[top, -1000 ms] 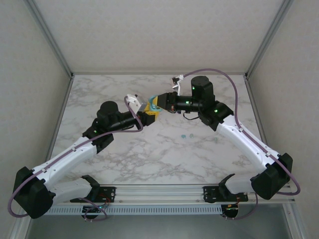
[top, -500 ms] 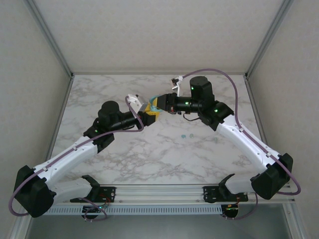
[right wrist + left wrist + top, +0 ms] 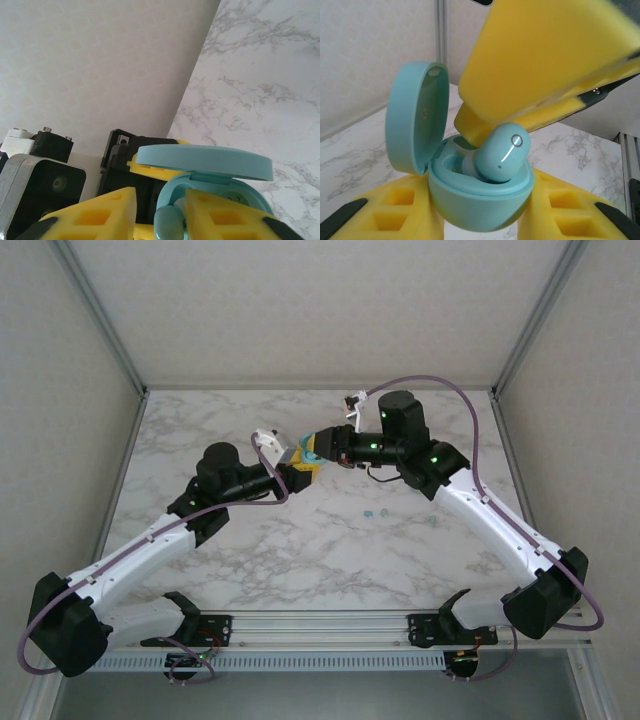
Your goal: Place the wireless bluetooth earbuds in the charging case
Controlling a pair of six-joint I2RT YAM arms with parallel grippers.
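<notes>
Clamped between the two yellow, waffle-ribbed foam fingers (image 3: 385, 212) of the left gripper (image 3: 480, 222): the charging case (image 3: 470, 195), smooth turquoise plastic, pebble-round, one only, held up off the white-and-grey marbled table (image 3: 300, 560). Hinged open, round lid (image 3: 415, 117) upright at left, bowl-like base gripped on both sides.

Seated tilted in the base: one of the wireless bluetooth earbuds (image 3: 502, 157), glossy, egg-shaped, with a small ringed dot on its face.

Resting on top of that bud, and hiding much of the well behind it: the right gripper (image 3: 160, 220), two more yellow fingers (image 3: 225, 215), slightly parted, with a dark gap beside the bud in the right wrist view, so not pinching.

Farther right, lying side by side on the marble: two tiny teal pieces (image 3: 370, 511).

Around all this: pale textured walls (image 3: 300, 310), metal frame posts (image 3: 102, 315), purple cables (image 3: 430, 381).
</notes>
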